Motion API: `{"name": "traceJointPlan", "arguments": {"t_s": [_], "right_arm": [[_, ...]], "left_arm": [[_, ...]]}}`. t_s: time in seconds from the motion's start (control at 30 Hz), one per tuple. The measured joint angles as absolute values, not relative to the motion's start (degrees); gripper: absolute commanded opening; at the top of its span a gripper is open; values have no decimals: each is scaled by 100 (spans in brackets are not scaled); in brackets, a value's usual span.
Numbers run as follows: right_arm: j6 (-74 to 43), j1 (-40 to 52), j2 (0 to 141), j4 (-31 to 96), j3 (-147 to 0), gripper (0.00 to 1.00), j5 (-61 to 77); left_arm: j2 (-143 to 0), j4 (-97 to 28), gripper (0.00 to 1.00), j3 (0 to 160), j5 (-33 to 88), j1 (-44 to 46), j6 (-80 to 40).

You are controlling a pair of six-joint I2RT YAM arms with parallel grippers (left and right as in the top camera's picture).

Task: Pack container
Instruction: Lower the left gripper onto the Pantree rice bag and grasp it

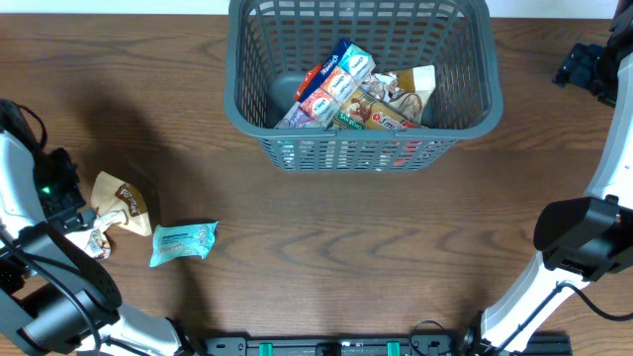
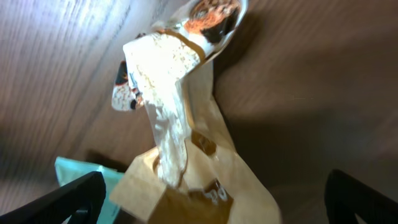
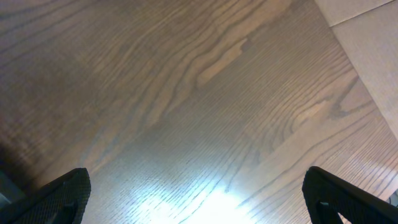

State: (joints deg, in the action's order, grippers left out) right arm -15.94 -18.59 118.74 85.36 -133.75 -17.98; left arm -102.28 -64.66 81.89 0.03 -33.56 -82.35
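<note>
A large dark grey slotted plastic basket (image 1: 361, 148) sits centre at the table's far edge, holding several snack packets (image 1: 346, 94). Two more lie loose at near left: a crumpled tan paper packet (image 2: 186, 124) and a flat teal packet (image 1: 183, 241). The left gripper (image 2: 217, 199), fingers spread, straddles the tan packet, whose length runs between them. The basket lies forward to its right. The right gripper (image 3: 202, 199), spread and empty, hangs over bare wooden table (image 3: 186, 93).

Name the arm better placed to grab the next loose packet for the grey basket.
Left. The open left gripper hangs over the crumpled tan paper snack packet, fingers either side. The open right gripper faces only the wooden table.
</note>
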Motion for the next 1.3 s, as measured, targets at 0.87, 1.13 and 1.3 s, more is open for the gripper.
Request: {"name": "traceJointPlan", "arguments": {"t_s": [0.87,1.13,1.3], "right_arm": [[-1594,-1859,11874,8536,-13375,99,-1798],[-1594,-1859,11874,8536,-13375,99,-1798],[-1594,-1859,11874,8538,-13375,99,-1798]], "left_arm": [[-10235,-4731,88,6346,115,-3356,-7756],[-10235,-4578,88,6141,84,-3361,-7749],[-10235,-4477,71,6047,32,-3361,-7745]]}}
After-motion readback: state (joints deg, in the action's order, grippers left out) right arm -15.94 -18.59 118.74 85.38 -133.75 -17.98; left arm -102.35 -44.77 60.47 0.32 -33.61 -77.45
